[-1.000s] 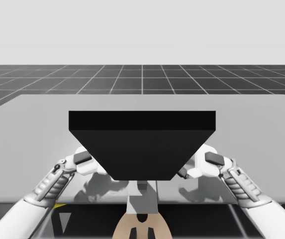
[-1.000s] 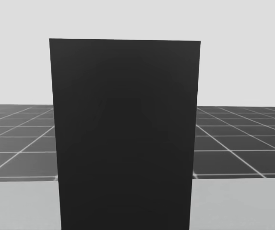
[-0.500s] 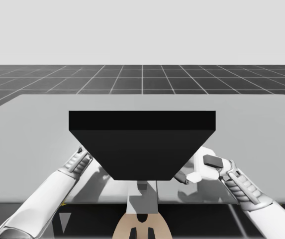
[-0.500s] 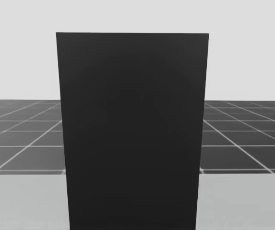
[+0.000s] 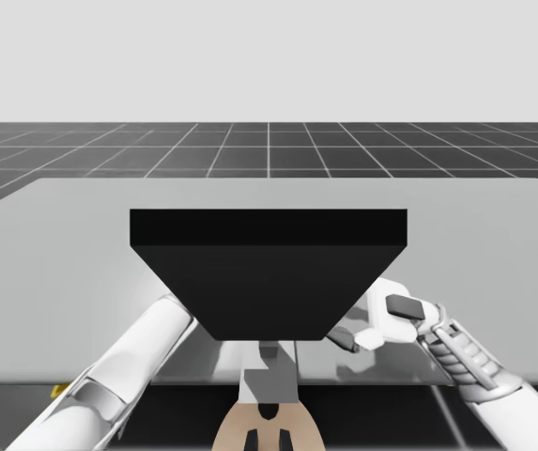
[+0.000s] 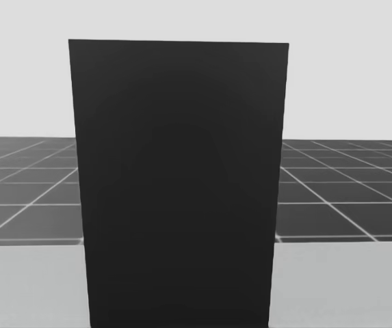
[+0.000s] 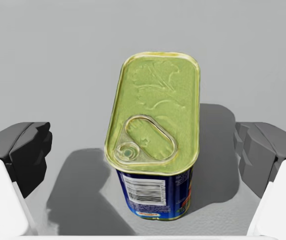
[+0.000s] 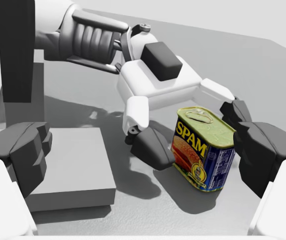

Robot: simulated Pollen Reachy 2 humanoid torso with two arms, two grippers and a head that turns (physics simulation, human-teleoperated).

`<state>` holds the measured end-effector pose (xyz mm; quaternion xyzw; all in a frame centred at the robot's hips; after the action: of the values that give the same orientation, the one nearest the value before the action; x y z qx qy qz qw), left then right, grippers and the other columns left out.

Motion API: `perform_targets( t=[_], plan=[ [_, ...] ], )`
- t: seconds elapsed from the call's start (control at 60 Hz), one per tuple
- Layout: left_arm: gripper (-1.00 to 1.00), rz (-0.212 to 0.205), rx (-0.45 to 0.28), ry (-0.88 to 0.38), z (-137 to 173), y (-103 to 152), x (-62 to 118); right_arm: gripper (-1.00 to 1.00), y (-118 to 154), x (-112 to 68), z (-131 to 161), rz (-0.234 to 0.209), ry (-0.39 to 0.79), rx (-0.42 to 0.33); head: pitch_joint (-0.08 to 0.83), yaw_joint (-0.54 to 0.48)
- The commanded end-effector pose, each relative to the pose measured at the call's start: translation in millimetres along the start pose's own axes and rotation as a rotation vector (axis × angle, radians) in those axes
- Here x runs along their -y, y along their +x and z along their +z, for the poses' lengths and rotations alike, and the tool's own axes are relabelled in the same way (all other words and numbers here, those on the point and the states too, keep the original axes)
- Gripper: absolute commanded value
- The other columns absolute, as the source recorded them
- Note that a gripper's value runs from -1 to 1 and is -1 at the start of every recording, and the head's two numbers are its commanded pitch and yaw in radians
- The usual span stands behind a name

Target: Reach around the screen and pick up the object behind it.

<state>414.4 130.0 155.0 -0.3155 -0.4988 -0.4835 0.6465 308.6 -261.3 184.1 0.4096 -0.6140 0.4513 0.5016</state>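
Beside the screen (image 5: 269, 282), the right jaws were held wide open, empty. Behind it, on the table (image 5: 81, 235), the left jaws were spread either side of the can (image 7: 155, 130) — not touching it. The grasp was judged in hand; closing squarely on its sides was called for next. The can was seen upright — rectangular, blue-walled, gold-lidded, with a ring pull.

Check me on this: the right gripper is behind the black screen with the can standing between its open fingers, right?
Wrong arm. It is the left gripper, not the right gripper, that is behind the screen with the can standing between its open fingers. The left wrist view shows this.
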Motion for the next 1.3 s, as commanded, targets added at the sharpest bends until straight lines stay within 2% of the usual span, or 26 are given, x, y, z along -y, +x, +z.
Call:
perform_targets(
  t=[0.017,0.2,0.217,0.25,0.267,0.283,0.45,0.567,0.717,0.817,1.083,1.217,1.3],
  plan=[
    [-1.0,0.022,-0.01,-0.05,-21.5,-4.7,-3.3,-1.0,1.3,-0.3,1.5,-0.003,0.011,-0.003,0.059,-0.05],
    [-1.0,0.054,-0.02,-0.067,-30.1,-16.8,-5.3,-1.0,2.1,-0.8,1.9,-0.004,0.014,-0.005,0.07,-0.06],
    [-0.94,0.054,-0.021,-0.065,-30.3,-17.1,-5.2,-1.0,2.2,-0.9,1.9,-0.004,0.014,-0.005,0.07,-0.07],
    [0.77,0.056,-0.028,-0.066,-30.7,-19.3,-4.8,-1.0,2.2,-0.8,2.1,-0.003,0.014,-0.007,0.071,-0.07],
    [0.93,0.056,-0.029,-0.066,-30.8,-19.8,-4.9,-1.0,2.2,-0.8,2.1,-0.003,0.014,-0.007,0.072,-0.07],
    [1.0,0.06,-0.032,-0.068,-30.8,-21.2,-4.8,-1.0,2.4,-0.9,2.2,-0.002,0.013,-0.007,0.073,-0.07],
    [1.0,0.071,-0.043,-0.074,-27.2,-26.5,-7.3,-1.0,3.4,-1.1,3.0,0.0,0.013,-0.007,0.073,-0.07],
    [1.0,0.072,-0.031,-0.039,-10.1,-24.1,-16.2,-1.0,3.6,-0.9,3.8,0.0,0.011,-0.008,0.071,-0.07],
    [1.0,0.064,-0.015,0.052,37.8,-21.4,-30.8,-1.0,3.7,-1.3,3.2,0.001,0.012,-0.013,0.068,-0.06],
    [1.0,0.073,0.001,0.119,75.6,-25.7,-39.4,-1.0,4.1,-1.4,2.7,0.0,0.013,-0.013,0.061,-0.06],
    [1.0,0.086,0.037,0.31,168.0,-37.7,-52.8,-1.0,3.4,-1.7,0.4,-0.004,0.018,-0.018,0.046,-0.05],
    [1.0,0.088,0.079,0.407,201.2,-31.1,-61.6,-1.0,3.5,-1.8,0.3,-0.006,0.018,-0.019,0.037,-0.04],
    [1.0,0.081,0.12,0.479,220.6,-17.6,-70.2,-1.0,3.4,-1.6,0.3,-0.007,0.017,-0.02,0.032,-0.04]
  ],
)
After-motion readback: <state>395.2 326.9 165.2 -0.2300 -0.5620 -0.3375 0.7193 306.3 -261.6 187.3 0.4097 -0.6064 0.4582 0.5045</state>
